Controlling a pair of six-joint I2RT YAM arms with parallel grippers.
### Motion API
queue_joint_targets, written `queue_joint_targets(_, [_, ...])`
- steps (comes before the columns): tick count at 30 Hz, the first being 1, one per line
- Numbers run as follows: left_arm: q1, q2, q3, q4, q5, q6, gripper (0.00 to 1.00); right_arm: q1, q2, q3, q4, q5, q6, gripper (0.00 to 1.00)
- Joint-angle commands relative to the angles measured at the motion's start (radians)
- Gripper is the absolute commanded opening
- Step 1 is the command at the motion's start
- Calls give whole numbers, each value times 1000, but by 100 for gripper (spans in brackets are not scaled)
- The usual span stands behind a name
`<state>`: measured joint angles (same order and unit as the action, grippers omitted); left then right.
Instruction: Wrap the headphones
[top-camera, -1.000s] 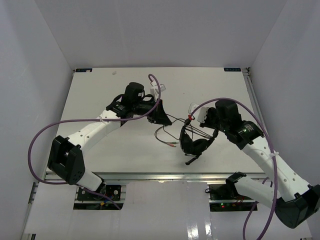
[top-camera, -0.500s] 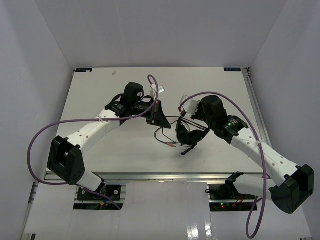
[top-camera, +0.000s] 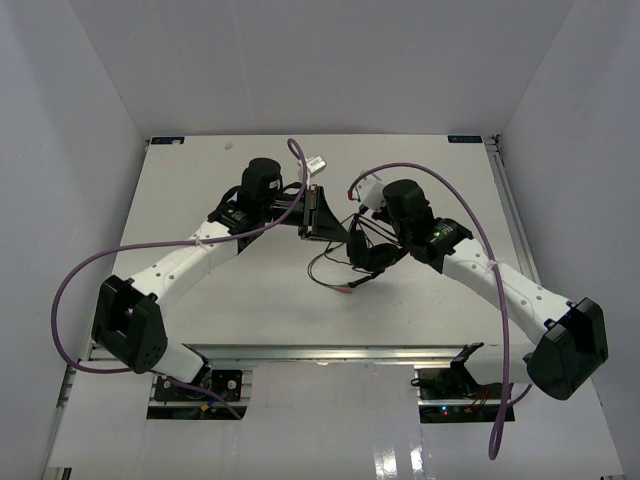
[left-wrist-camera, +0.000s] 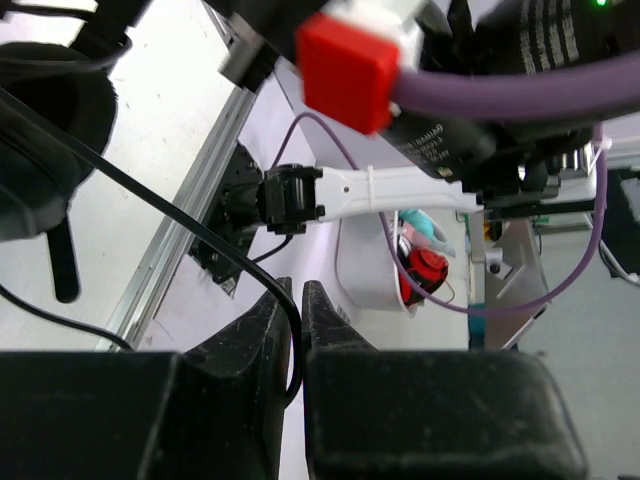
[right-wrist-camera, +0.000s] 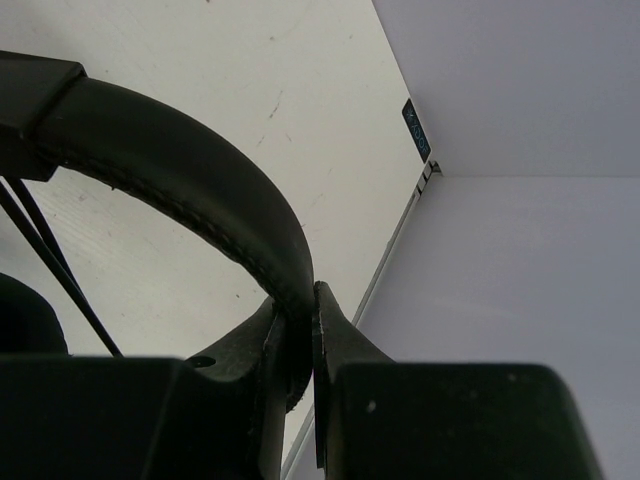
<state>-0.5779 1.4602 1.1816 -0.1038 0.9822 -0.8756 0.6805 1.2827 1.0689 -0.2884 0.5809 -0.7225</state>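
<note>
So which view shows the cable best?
Top external: the cable loops across the table, its loose run visible. Left wrist shows one strand pinched in the left pincer; right wrist shows only two strands at its left edge.

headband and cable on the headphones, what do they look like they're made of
Headband: looks like matte black leather or leatherette, since a stitched seam runs along its edge. The view cannot settle which of the two it is.
Cable: a thin, smooth black jacket, probably rubber or soft plastic. It bends into a tight curve where the left gripper pinches it.
</note>
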Motion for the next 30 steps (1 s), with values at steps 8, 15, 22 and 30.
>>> queue_joint_targets(8, [-16,23,101,-441,74,413,19,-15,-12,43,-9,82,-60,8])
queue_joint_targets(15, [-25,57,157,-595,31,555,20,-16,7,58,17,79,-130,8])
queue_joint_targets(22, [-31,82,177,-686,-69,643,22,-11,32,85,27,82,-164,8])
queue_joint_targets(30, [-35,71,171,-610,58,584,23,-10,51,82,104,118,-147,8])
